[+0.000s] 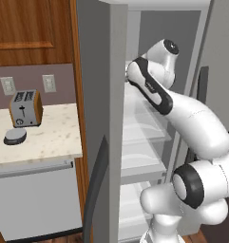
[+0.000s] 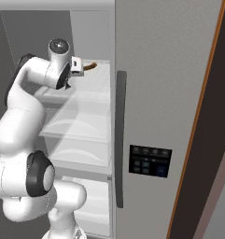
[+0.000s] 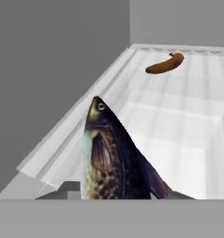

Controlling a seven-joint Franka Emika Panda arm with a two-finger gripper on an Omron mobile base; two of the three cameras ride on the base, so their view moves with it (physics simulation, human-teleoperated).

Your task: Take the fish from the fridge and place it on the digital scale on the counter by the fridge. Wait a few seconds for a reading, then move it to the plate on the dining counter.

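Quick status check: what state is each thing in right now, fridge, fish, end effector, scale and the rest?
Fridge: door open, arm reaching inside.
Fish: close up against the end effector, head pointing away; looks held, though the fingertips are hidden.
End effector: inside the fridge at upper-shelf height; open or shut cannot be told.
Sausage: lying on the shelf, further back.
Scale: on the counter, top bare.
Toaster: upright behind the scale.

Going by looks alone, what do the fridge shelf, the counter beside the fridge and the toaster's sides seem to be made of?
Fridge shelf: looks like white, slightly glossy plastic or frosted glass; pale sheen, moulded raised rim.
Counter: beige speckled stone look, matte; fine dark flecks.
Toaster: sides orange-brown, possibly wood or painted metal; the front looks like grey metal.
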